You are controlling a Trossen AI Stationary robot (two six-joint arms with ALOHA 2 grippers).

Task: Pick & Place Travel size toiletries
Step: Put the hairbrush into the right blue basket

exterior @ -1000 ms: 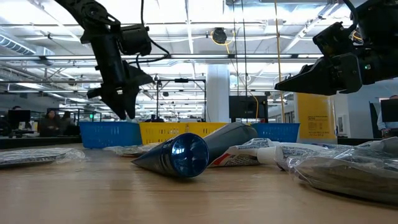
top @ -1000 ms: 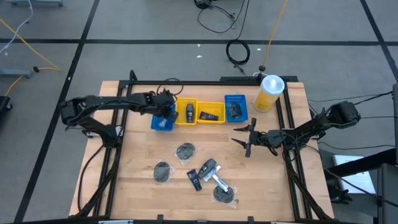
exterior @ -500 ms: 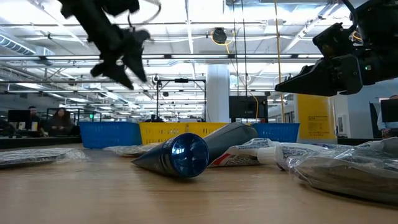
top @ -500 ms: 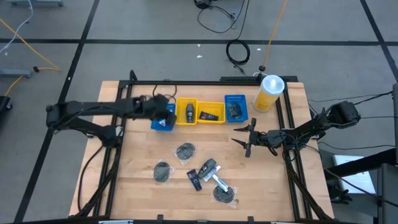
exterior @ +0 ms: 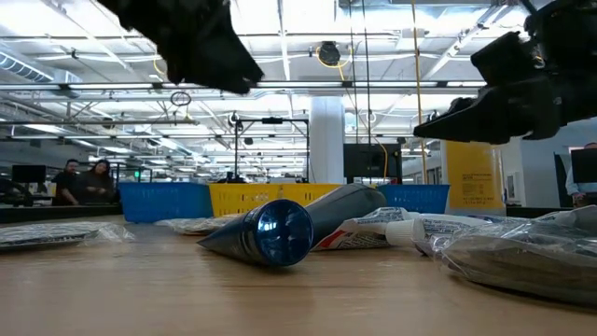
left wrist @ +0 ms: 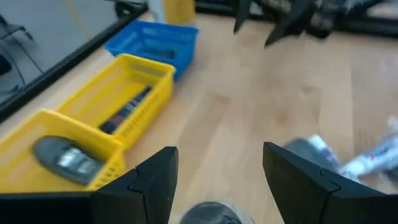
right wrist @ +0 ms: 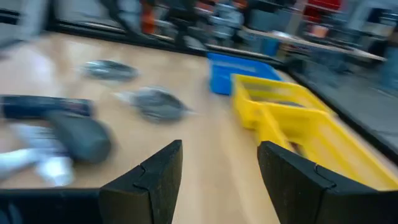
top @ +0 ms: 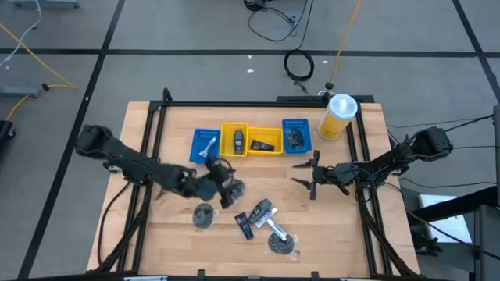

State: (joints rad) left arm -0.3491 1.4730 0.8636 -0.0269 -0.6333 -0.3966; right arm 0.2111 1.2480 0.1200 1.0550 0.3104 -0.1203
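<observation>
Left tool (top: 226,187) — fingers apart — well above a wrapped grey disc (left wrist: 208,214), not touching.

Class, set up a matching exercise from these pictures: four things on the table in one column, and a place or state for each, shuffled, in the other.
Things:
1. left pincer
2. right pincer
3. tall yellow bottle
4. leftmost blue tray

Places or states:
A. at the table's far right corner
B. holds a small white-silver tube
C. open, over the disc nearest the trays
D. open, over bare wood below the right blue tray

Pairs: 1-C, 2-D, 3-A, 4-B
</observation>
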